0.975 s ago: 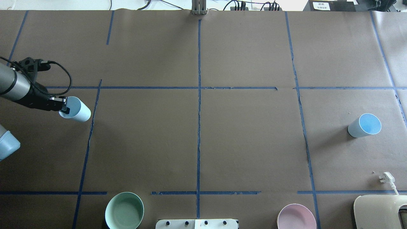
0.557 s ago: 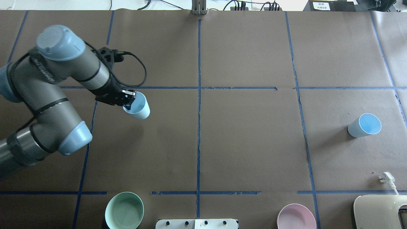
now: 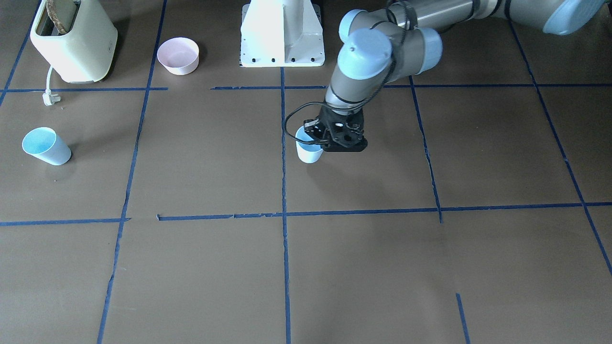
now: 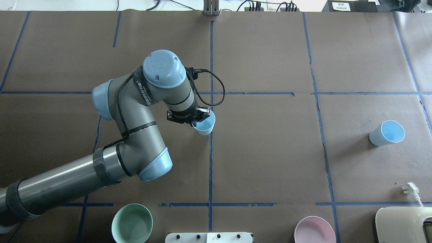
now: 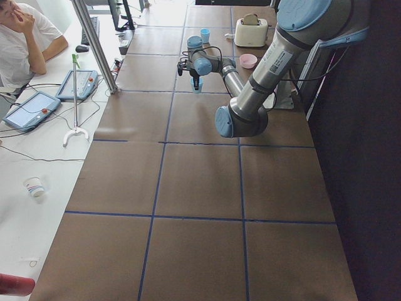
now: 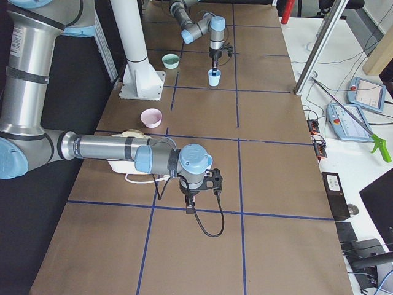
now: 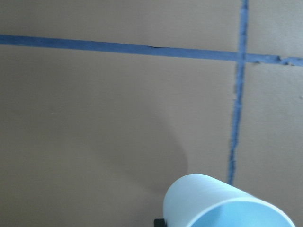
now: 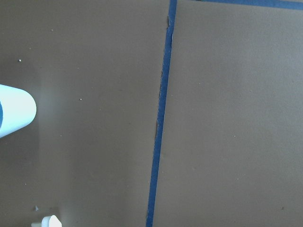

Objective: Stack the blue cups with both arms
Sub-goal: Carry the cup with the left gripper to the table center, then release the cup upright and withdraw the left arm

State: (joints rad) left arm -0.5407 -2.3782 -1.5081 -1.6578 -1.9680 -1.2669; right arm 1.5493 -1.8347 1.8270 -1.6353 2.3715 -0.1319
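Blue-lined carried cup is pinched at its rim by the left gripper, upright at the table's centre line, probably so both arms can reach it. Second cup stands unheld, well apart on the robot's right. Whether the right gripper is open or closed cannot be told.

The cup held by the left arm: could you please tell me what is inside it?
Only bare blue inner wall shows in the cup, nothing else. The left end effector grips its rim and hides part of the inside.
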